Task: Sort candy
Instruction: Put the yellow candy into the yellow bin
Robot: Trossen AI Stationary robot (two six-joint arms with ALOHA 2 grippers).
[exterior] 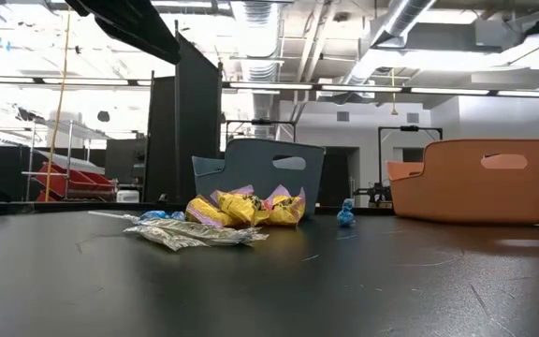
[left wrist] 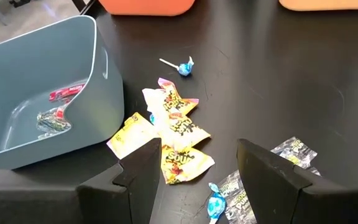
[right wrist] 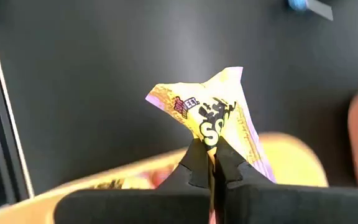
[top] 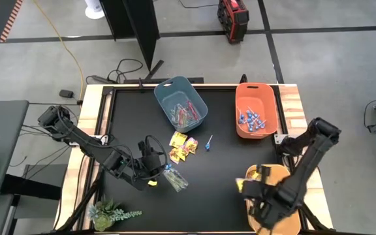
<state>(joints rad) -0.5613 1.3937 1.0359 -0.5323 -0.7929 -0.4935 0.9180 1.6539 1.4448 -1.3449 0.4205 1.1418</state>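
On the black worktop [top: 136,117], the blue-grey bin [top: 181,102] holds a few slim pinkish clear-wrapped sticks [top: 187,114], and the orange bin [top: 256,109] holds blue lollipops [top: 252,121]. The right gripper [right wrist: 211,163] hangs over the yellow bin [top: 273,175] at the near right edge, its fingers pinched tight on a yellow packet [right wrist: 213,115]. The left gripper [left wrist: 197,168] hovers with fingers half open and empty beside loose yellow packets [top: 181,147], clear wrappers [top: 175,177] and one lollipop [top: 209,142].
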